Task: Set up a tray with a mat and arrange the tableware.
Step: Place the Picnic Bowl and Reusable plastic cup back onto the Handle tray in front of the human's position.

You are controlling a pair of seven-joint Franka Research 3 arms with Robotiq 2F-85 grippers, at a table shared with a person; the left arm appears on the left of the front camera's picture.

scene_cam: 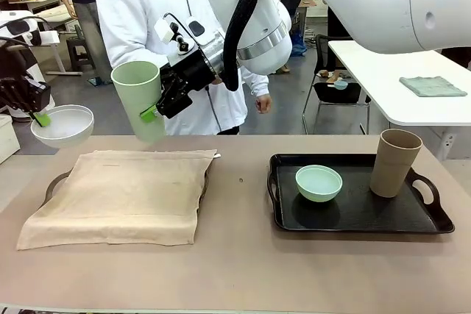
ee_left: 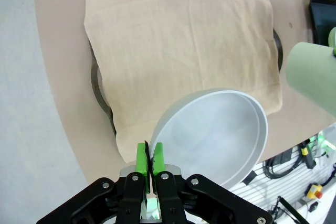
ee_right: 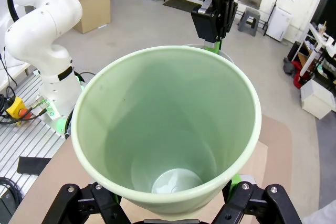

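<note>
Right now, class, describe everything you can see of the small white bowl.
The small white bowl is round, shallow, smooth and matte, plastic-looking, and empty. It hangs in the air, roughly level, open side up, near the far left corner of the beige mat. The left gripper, shut, pinches its rim between green pads; nothing else touches it.

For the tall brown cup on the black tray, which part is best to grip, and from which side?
Probably its wall just below the rim, approached from the robot's right: the brown cup stands upright, and the mint-green bowl sits at its left.
</note>
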